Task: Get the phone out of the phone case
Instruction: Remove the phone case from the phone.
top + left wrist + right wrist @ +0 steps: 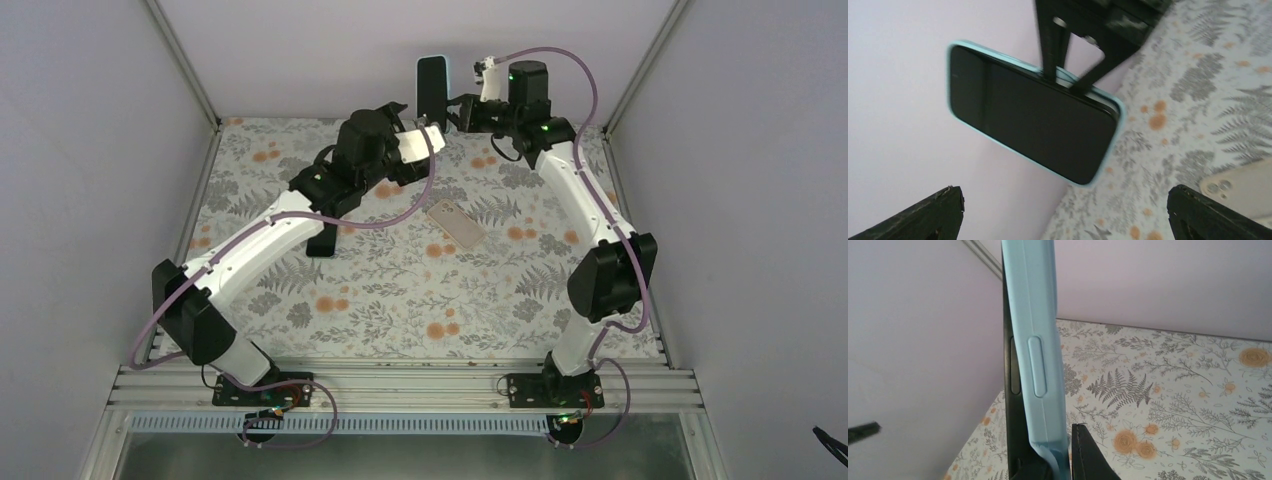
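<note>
Over floral table [400, 300], right end effector [456, 108] grips phone [432, 85].

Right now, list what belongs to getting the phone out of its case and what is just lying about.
Job: phone, light blue case around it, right gripper clamping both, open left gripper.
Lying about: beige phone, flat on the floral table.

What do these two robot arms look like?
The left arm and right arm are white tubular links with chunky black joints. A purple cable loops along each. Small green lights glow on the right one. The fingers are matte black.
</note>
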